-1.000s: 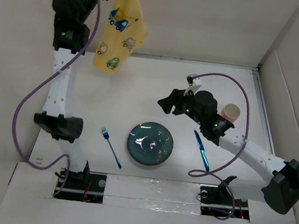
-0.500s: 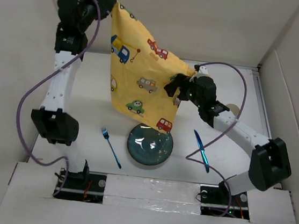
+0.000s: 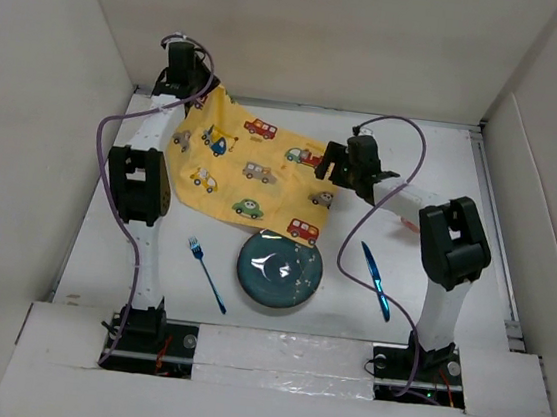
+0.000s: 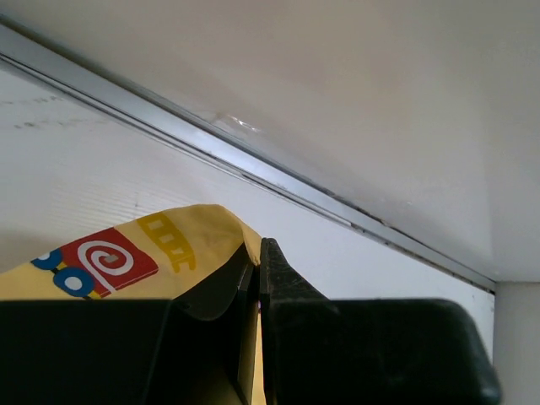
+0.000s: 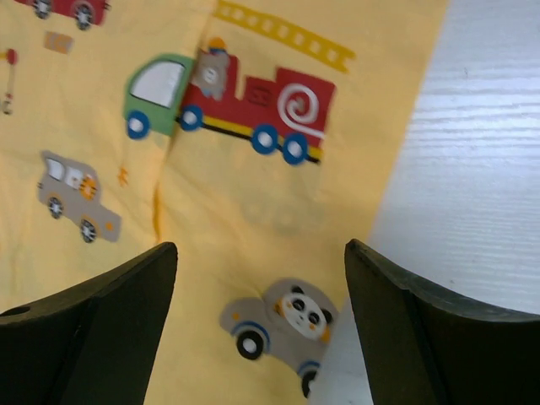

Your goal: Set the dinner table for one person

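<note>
A yellow car-printed cloth (image 3: 248,170) lies spread on the white dinner table (image 3: 445,157), at the back left. My left gripper (image 3: 193,93) is well above the back corner and shut on the cloth's corner; in the left wrist view the cloth (image 4: 126,261) is pinched between the closed fingers of the left gripper (image 4: 257,249). My right gripper (image 3: 335,170) hovers open over the cloth's right edge; in the right wrist view the right gripper (image 5: 260,246) has the cloth (image 5: 253,194) and bare table below its spread fingers. Nearer me lie a blue fork (image 3: 207,274), a dark teal plate (image 3: 280,268) and a blue knife (image 3: 374,279).
White walls enclose the table on the left, back and right; a metal rail (image 4: 253,160) runs along the foot of the back wall. Purple cables (image 3: 408,133) loop above both arms. The plate touches the cloth's near edge.
The cloth, which hung high from the left gripper, has come down and now lies spread on the table. Both arms have dropped; the right gripper is now over the cloth's right edge.
</note>
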You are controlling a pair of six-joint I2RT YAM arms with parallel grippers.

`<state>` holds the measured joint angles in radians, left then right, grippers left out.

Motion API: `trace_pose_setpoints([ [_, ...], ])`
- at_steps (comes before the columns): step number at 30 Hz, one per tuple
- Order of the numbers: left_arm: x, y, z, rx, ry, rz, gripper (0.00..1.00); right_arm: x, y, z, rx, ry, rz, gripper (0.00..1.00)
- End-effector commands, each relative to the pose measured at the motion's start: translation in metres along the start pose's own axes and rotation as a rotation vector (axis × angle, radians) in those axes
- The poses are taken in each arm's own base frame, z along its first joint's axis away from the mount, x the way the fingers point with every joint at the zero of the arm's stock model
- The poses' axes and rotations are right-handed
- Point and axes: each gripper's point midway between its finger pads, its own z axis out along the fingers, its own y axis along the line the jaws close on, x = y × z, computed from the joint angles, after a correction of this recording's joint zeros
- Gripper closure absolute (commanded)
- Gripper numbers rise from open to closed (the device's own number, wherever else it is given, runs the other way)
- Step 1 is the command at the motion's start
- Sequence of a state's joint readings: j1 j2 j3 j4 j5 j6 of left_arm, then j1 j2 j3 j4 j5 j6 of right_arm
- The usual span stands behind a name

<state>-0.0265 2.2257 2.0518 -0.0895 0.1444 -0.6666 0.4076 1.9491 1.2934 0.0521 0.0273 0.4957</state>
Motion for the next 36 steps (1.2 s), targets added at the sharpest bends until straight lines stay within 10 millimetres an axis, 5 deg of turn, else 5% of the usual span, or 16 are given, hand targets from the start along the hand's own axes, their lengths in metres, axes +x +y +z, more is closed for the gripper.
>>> trace_pose_setpoints([
  [1,-0.062,-0.03,-0.024,0.05,-0.179,0.056,1.0,0.003,-0.016,-0.011,0.09,-0.006,0.011,0.17],
  [8,-0.055,-0.004,-0.015,-0.042,-0.18,0.101,1.0,0.044,-0.032,-0.008,0.133,0.134,0.015,0.27],
  [11,-0.062,0.021,-0.014,-0.167,-0.222,0.136,1.0,0.059,-0.029,-0.008,0.105,0.188,0.023,0.34],
  [14,-0.062,0.037,-0.013,-0.238,-0.227,0.182,1.0,0.076,-0.026,-0.012,0.061,0.235,0.037,0.49],
  [17,-0.057,0.046,-0.011,-0.265,-0.218,0.201,1.0,0.082,-0.02,-0.013,0.018,0.261,0.045,0.75],
  [18,-0.053,0.049,-0.011,-0.27,-0.205,0.201,1.0,0.073,-0.019,-0.009,0.009,0.248,0.052,0.89],
  [20,-0.048,0.054,-0.011,-0.281,-0.193,0.201,1.0,0.066,-0.025,-0.006,0.01,0.238,0.067,1.0],
  [28,-0.025,0.082,-0.023,-0.373,-0.121,0.227,1.0,-0.042,-0.063,0.005,0.108,0.034,0.141,1.0],
  [30,-0.018,0.093,-0.024,-0.42,-0.095,0.243,1.0,-0.056,-0.073,0.006,0.131,0.007,0.152,1.0],
  [33,-0.011,0.101,-0.025,-0.447,-0.059,0.26,0.77,-0.079,-0.074,0.011,0.165,-0.041,0.129,0.98],
  [34,-0.012,0.099,-0.028,-0.446,-0.057,0.258,0.57,-0.081,-0.076,0.012,0.183,-0.026,0.119,0.87],
  [36,-0.007,0.1,-0.033,-0.443,-0.045,0.243,0.45,-0.077,-0.078,0.011,0.206,0.031,0.097,0.64],
])
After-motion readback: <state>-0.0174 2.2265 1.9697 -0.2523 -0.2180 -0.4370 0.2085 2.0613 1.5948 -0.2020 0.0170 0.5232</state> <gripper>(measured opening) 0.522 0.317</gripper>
